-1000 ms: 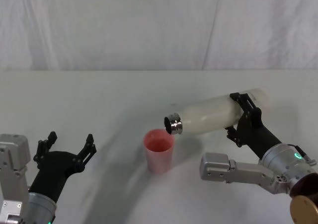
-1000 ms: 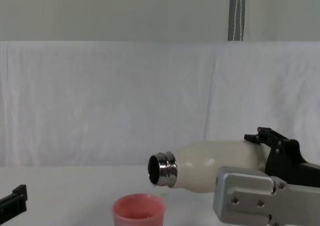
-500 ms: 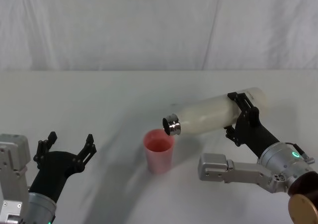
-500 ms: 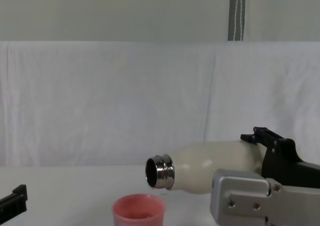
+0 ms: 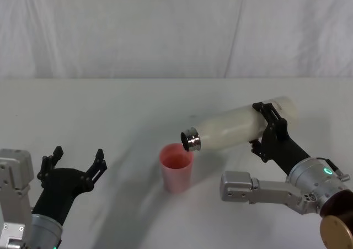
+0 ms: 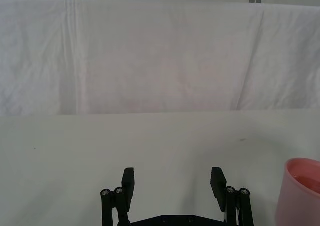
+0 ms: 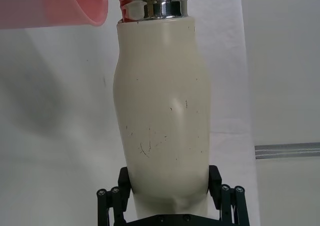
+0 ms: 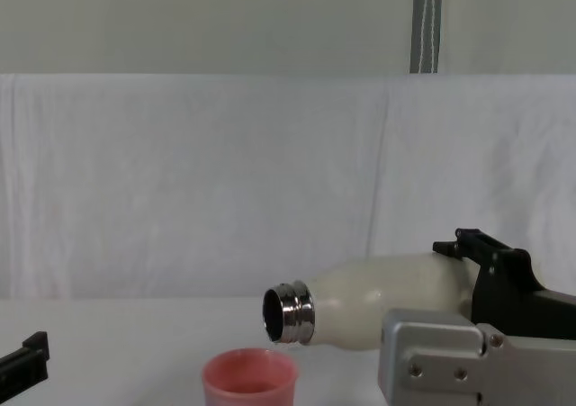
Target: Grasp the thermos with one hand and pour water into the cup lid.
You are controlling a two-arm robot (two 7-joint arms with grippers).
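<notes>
Pink cup lid stands near us, liquid visible inside from the head view. At its two o'clock, our right gripper clamps the tilted thermos; our left gripper rests spread wide, empty.

Before me lies a white table, matte and evenly lit, with soft grey shadows pooling toward six o'clock. At twelve o'clock a white cloth backdrop hangs along its far edge, creased in long vertical folds, with one seam running down at about one o'clock. Above the cloth, from my chest camera, I see a plain pale grey-green wall with a narrow grey vertical strip at one o'clock.
</notes>
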